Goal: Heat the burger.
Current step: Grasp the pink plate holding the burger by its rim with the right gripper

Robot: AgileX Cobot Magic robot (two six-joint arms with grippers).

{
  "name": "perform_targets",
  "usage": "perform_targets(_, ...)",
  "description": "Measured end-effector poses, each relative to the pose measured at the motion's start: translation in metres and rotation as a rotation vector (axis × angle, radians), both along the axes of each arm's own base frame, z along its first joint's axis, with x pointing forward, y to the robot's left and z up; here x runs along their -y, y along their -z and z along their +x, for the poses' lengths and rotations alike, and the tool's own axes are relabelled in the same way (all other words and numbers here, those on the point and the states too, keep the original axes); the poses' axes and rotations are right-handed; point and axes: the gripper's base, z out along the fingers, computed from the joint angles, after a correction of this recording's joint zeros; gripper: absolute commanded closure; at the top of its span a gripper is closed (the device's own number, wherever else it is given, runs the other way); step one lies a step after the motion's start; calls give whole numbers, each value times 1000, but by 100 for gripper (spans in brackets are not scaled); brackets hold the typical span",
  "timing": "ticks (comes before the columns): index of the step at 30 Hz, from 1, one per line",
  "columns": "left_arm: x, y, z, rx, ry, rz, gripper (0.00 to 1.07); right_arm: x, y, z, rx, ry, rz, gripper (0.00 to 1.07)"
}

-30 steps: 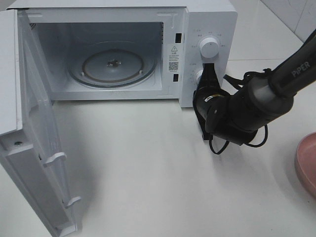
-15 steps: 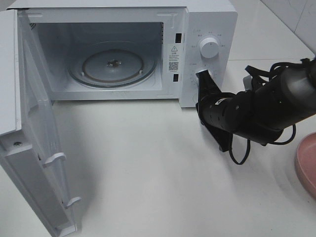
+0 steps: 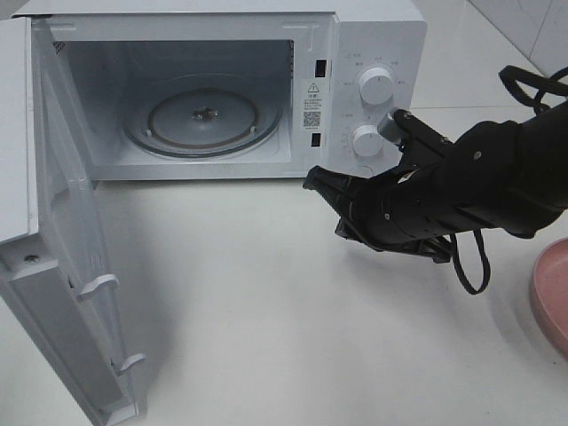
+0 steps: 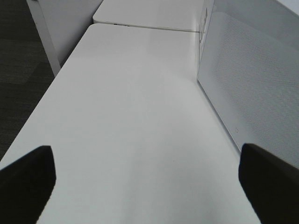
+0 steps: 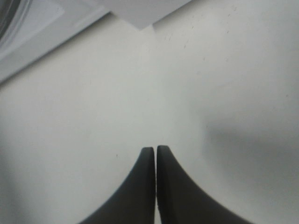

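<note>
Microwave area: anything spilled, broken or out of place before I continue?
Nothing looks spilled or damaged. The microwave door stands wide open and its glass turntable is bare. Oddly, no burger shows in any view, only the rim of a pink plate at the far right. The right hand is shut on nothing.

Matte black all over on the right arm (image 3: 484,177), chunky rounded housings, with a grey metal stub (image 3: 390,124) poking out near the wrist. A thin black cable (image 3: 470,266) loops underneath, and more cables (image 3: 532,84) bunch behind. The right gripper (image 5: 155,149) has dark, smooth, curved, tapering jaws. On the left gripper (image 4: 147,156) the jaws are black, blunt and squared off.
</note>
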Motion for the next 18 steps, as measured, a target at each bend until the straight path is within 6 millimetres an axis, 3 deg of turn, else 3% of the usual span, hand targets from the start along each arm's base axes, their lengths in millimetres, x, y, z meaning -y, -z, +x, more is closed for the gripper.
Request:
perform_targets(4,0,0,0,0,0,0,7,6,-3,-9,-90,-180,-54,107)
perform_targets(8,0,0,0,0,0,0,7,16,-7,-11,-133,-245,-78,107)
perform_targets(18,0,0,0,0,0,0,7,53,-39,-25,-197,-440,-217,102)
